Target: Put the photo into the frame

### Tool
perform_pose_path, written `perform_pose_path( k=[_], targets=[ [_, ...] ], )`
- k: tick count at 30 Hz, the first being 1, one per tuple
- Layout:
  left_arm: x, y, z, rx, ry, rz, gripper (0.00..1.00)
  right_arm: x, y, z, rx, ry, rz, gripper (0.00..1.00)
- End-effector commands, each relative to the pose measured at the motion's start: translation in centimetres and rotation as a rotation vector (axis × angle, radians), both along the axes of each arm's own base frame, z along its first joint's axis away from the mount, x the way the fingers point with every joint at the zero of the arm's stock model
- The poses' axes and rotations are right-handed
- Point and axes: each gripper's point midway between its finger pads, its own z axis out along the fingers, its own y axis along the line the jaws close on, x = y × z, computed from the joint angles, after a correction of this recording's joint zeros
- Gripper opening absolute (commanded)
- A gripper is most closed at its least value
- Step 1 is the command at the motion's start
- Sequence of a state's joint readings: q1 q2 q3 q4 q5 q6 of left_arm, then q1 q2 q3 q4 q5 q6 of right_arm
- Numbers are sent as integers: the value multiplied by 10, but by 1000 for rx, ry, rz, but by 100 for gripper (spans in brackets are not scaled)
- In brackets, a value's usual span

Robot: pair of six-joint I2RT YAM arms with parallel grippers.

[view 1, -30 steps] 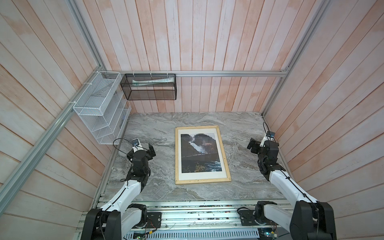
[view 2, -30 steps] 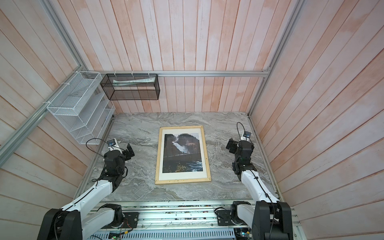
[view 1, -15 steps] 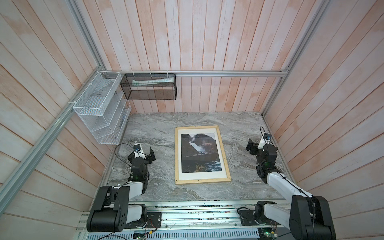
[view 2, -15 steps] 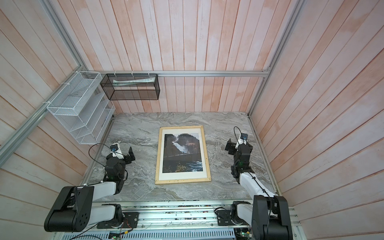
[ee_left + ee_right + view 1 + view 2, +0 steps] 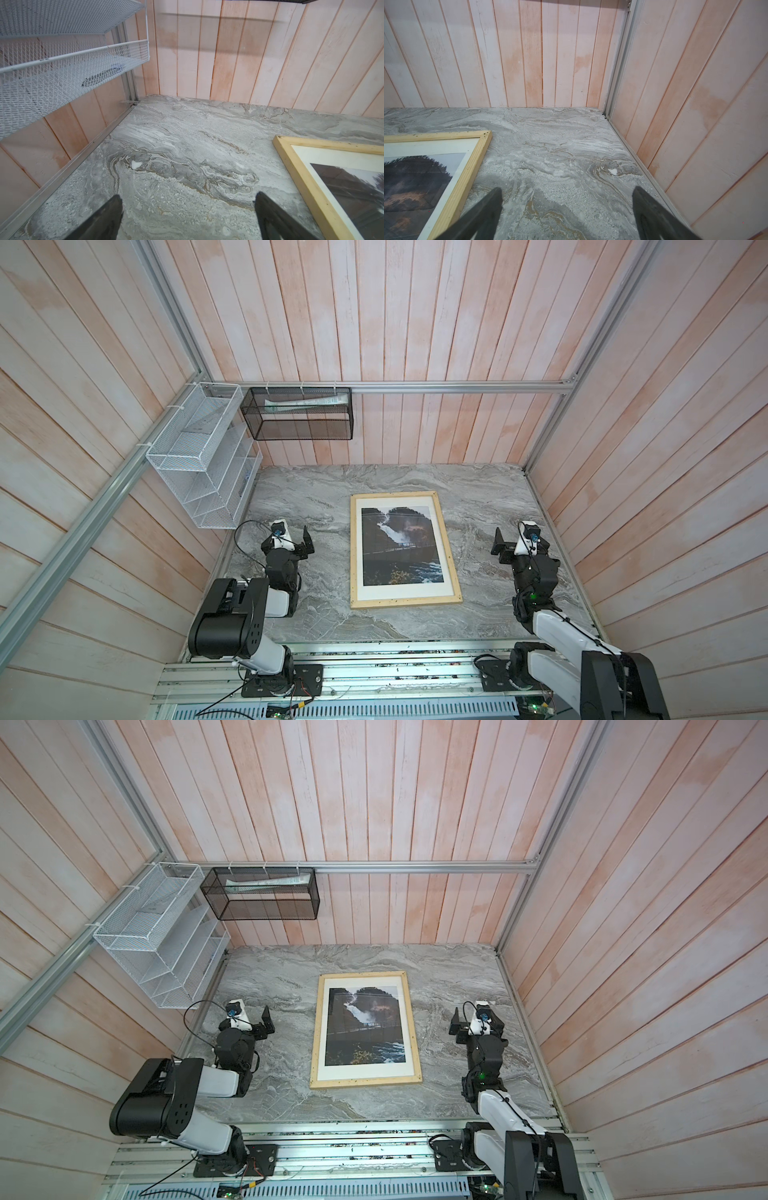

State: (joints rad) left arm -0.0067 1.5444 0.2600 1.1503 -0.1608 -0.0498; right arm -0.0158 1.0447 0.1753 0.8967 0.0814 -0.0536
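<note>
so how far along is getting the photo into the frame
Done, by the look of it: the photo lies flat inside the frame, white border showing all round. In hand: nothing; the left gripper and right gripper sit clear of the frame on either side, fingers open and empty. Left: nothing visible, though the frame's back is hidden.

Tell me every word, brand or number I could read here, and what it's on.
None can be read.
Pale item in the black basket: faint markings, too blurred to read.
Photo and frame: no writing shows.
</note>
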Motion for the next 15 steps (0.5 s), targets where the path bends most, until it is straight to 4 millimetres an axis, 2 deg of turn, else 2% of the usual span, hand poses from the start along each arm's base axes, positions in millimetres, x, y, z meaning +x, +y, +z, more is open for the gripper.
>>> perform_pose_path(
  k=[1,5,10,12,13,15],
  targets=[
    [2,4,3,-8,-7,22,100,3,-5,12,-1,-57,-22,98],
    [2,4,3,-8,-5,22,100,12,0,-2,43,-31,6,98],
    [2,5,3,-8,-5,24,100,26,12,-33,54,31,76,98],
    [1,4,2,-7,-3,22,100,31,10,-46,57,24,68,98],
    [2,4,3,-6,-5,23,100,34,7,-45,65,-16,52,98],
    [2,4,3,-6,-5,23,100,39,7,-61,65,118,45,98]
  ],
)
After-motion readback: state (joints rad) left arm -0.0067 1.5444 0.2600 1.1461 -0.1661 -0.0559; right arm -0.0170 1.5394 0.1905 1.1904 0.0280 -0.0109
